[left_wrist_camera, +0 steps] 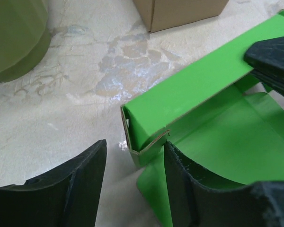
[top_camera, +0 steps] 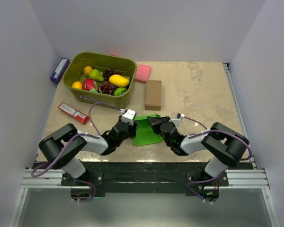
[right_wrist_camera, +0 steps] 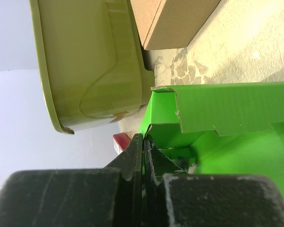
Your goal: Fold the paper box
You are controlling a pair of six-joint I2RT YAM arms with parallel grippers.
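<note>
The paper box (top_camera: 146,131) is bright green card, partly folded, lying at the near middle of the table between both grippers. My left gripper (top_camera: 129,125) is open at the box's left end. In the left wrist view a raised folded corner (left_wrist_camera: 144,142) stands between the spread jaws of the left gripper (left_wrist_camera: 135,163), against the right finger (left_wrist_camera: 189,184), which rests on the flat sheet. My right gripper (top_camera: 155,122) is shut on an upright wall of the box. In the right wrist view the right gripper (right_wrist_camera: 143,141) has its tips pinching the thin green edge (right_wrist_camera: 156,118).
An olive basket (top_camera: 100,98) of toy fruit stands at the back left. A brown cardboard box (top_camera: 153,94) lies just behind the paper box, and a pink pad (top_camera: 142,73) lies beyond it. A red packet (top_camera: 73,113) and a purple box (top_camera: 59,70) lie at the left.
</note>
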